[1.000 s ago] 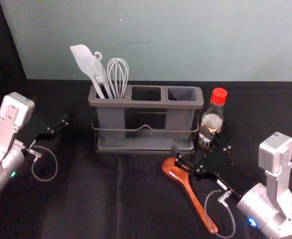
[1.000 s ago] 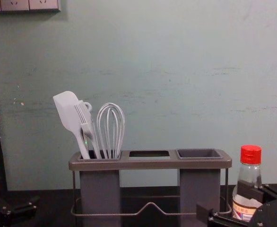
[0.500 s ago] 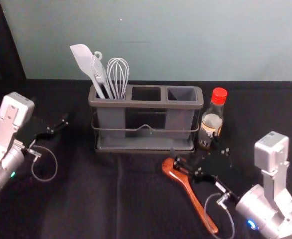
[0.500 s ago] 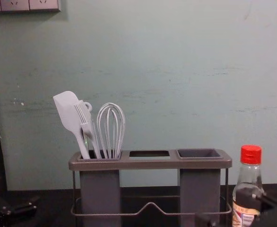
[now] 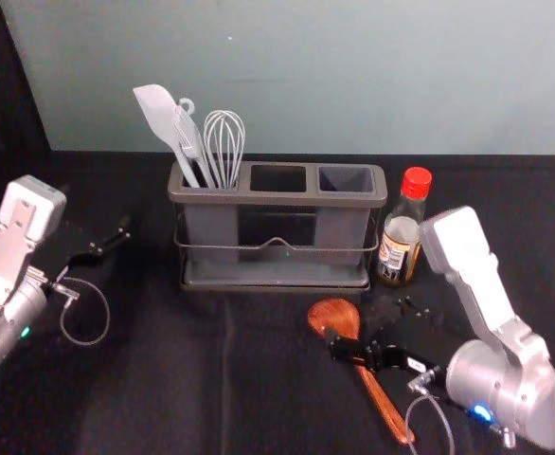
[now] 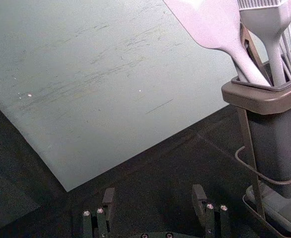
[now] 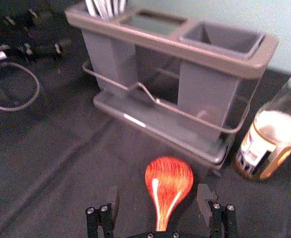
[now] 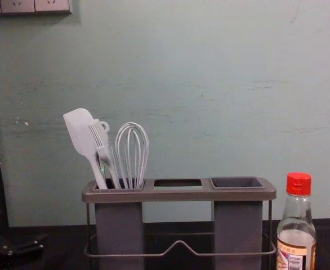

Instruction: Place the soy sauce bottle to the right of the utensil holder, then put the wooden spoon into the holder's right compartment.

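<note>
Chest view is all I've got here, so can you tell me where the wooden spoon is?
Observer: From the head view, the spoon lies on the black table, in front of the holder, near its right end.
Operator: Okay, and which end of it points back toward the robot?
Observer: The handle; it slants toward the robot's right.
Operator: Is anything gripping it?
Observer: Not that I can see. In the right wrist view, the right end effector is open, its fingers standing apart on either side of the spoon.
</note>
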Robot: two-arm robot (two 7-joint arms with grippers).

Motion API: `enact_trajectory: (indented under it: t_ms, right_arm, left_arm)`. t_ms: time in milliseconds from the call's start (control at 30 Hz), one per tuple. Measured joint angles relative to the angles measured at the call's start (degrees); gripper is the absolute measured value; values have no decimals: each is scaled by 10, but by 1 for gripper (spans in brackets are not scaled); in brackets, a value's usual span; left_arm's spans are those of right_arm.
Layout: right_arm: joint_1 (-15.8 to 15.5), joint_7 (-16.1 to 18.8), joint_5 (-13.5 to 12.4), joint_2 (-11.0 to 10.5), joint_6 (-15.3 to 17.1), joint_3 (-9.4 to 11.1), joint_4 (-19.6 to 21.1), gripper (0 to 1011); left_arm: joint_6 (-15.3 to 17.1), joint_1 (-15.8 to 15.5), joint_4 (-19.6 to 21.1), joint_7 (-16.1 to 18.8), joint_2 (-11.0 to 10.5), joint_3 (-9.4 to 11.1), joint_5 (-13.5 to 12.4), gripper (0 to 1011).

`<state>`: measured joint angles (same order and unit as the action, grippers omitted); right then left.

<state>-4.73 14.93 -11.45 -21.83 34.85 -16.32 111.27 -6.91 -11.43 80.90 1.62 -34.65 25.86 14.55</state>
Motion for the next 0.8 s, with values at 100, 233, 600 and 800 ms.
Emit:
enact_trajectory:
  t_ms: [100, 233, 600, 800]
  right_arm:
    - [24, 1, -5, 6, 83, -2, 7, 1002]
    - [60, 5, -4, 13, 162, -11, 7, 1002]
    - [156, 23, 16, 40, 263, -48, -58, 1002]
    - [173, 9, 34, 61, 276, -56, -84, 1002]
  left_arm:
    - [0, 0, 0, 0, 0, 0, 0, 1000]
    - [0, 0, 0, 0, 0, 0, 0, 1000]
    - [0, 0, 0, 0, 0, 0, 0, 1000]
    - [0, 0, 0, 0, 0, 0, 0, 1000]
